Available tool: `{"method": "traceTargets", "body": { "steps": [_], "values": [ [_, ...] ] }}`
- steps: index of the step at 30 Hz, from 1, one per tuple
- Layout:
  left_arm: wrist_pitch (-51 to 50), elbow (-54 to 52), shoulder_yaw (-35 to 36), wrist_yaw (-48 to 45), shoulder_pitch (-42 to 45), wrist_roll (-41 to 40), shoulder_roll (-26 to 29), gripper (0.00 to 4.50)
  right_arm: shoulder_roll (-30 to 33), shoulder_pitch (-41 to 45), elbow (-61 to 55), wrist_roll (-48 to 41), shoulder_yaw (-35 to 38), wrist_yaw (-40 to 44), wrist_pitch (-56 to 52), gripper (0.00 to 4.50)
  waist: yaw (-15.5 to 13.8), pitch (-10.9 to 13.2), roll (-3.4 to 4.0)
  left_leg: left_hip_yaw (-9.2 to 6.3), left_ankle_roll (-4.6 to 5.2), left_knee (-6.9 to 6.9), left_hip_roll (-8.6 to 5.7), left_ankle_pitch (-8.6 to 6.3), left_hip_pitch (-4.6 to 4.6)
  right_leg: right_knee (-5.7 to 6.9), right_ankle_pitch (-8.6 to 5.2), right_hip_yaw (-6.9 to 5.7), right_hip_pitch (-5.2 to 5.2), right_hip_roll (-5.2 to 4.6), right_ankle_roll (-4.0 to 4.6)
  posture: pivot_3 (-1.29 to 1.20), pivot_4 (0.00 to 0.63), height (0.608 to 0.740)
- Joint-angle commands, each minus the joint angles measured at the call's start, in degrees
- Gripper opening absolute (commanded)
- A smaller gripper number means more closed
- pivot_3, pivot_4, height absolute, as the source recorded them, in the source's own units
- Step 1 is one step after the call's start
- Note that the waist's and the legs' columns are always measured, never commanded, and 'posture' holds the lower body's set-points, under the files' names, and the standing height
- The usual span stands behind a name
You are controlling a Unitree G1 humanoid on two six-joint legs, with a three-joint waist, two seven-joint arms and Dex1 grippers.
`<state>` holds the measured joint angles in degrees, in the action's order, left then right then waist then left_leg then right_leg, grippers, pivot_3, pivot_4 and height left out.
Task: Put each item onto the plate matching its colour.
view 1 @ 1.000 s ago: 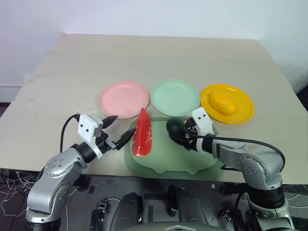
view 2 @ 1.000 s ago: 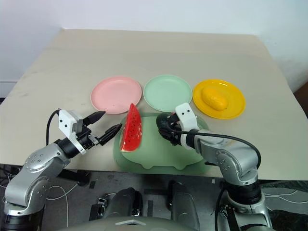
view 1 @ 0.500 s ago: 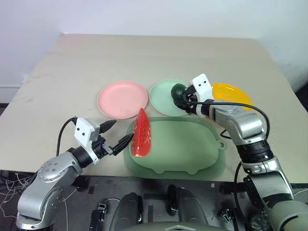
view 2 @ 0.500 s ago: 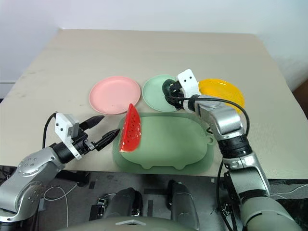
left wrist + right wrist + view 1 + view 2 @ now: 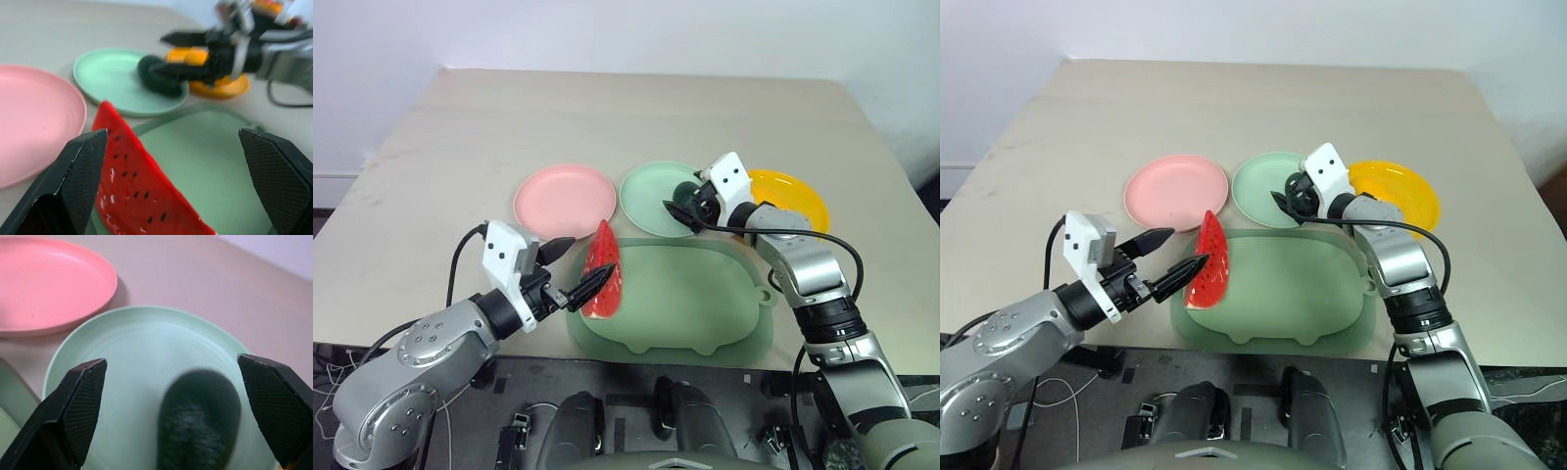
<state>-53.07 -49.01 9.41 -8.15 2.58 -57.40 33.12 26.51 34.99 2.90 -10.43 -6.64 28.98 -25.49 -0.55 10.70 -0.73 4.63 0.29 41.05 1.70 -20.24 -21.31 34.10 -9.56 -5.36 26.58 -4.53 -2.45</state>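
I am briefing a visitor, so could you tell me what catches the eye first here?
The red toy watermelon wedge stands on the pale green tray's left end, between the open left tool's black fingers. Behind it, the open right tool hangs over the mint green plate, a dark green toy avocado between its fingers.

1. Bright, even overhead light; soft short shadows under the pink plate and green tray.
2. Head views sharp, no glare.
3. Wrist views: avocado motion-blurred, right gripper smeared, near fingers sharp.
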Motion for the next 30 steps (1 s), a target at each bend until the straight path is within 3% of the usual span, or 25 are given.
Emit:
{"method": "traceTargets", "body": {
  "steps": [1, 17, 21, 24, 28, 30],
  "values": [
    [-5.65, -0.71, -4.19, 4.84, 3.57, 0.65, 1.98, 4.5, -0.72, -0.27, -5.05, -2.7, 5.12, -0.68, -0.28, 4.49, -0.09, 0.0, 0.0, -0.02, -0.01, 0.0, -0.03, 0.01, -0.01, 0.0, 0.0, 0.0, 0.0, 0.0, 0.0, 0.0, 0.15, 0.74],
    [-19.78, 13.74, -11.95, 14.77, 13.47, 4.54, -8.31, 4.5, 0.82, -8.63, -13.36, -3.69, 10.74, -1.86, -3.36, 4.49, -0.19, -0.01, 0.0, -0.04, -0.07, 0.0, -0.12, 0.04, 0.02, 0.0, 0.0, 0.0, -0.06, 0.0, 0.0, 0.0, 0.15, 0.74],
    [-19.8, 13.55, -11.51, 13.33, 14.48, 5.87, -9.12, 3.73, 1.05, -10.6, -15.32, -4.21, 12.93, -2.64, -3.78, 4.5, -0.16, -0.01, 0.0, -0.03, -0.09, 0.0, -0.12, 0.05, 0.05, 0.01, 0.0, 0.0, -0.08, -0.01, 0.0, 0.0, 0.15, 0.74],
    [-19.34, 13.16, -10.88, 12.38, 14.93, 6.92, -9.32, 3.51, 1.42, -12.98, -17.85, -6.15, 15.64, -2.05, -3.99, 4.5, -0.25, -0.01, 0.0, -0.05, -0.1, 0.0, -0.12, 0.05, 0.05, 0.01, 0.0, 0.0, -0.08, -0.01, 0.0, 0.0, 0.15, 0.74],
    [-17.12, 13.84, -7.92, 11.3, 18.11, 7.71, -10.81, 2.8, 2.06, -19.55, -24.29, -15.24, 23.76, 0.62, -7.51, 4.5, -0.37, 0.0, -0.01, -0.09, -0.09, 0.0, -0.14, 0.05, 0.02, -0.02, -0.01, -0.02, -0.09, -0.02, 0.0, 0.0, 0.15, 0.74],
    [-16.17, 14.91, -6.68, 10.5, 20.32, 7.74, -11.66, 2.8, 3.9, -23.9, -28.19, -20.39, 26.06, 3.84, -10.63, 4.5, -0.33, 0.01, -0.02, -0.08, -0.08, 0.01, -0.14, 0.05, 0.01, -0.02, 0.0, -0.01, -0.09, -0.04, 0.0, 0.0, 0.15, 0.74]
  ]
}}
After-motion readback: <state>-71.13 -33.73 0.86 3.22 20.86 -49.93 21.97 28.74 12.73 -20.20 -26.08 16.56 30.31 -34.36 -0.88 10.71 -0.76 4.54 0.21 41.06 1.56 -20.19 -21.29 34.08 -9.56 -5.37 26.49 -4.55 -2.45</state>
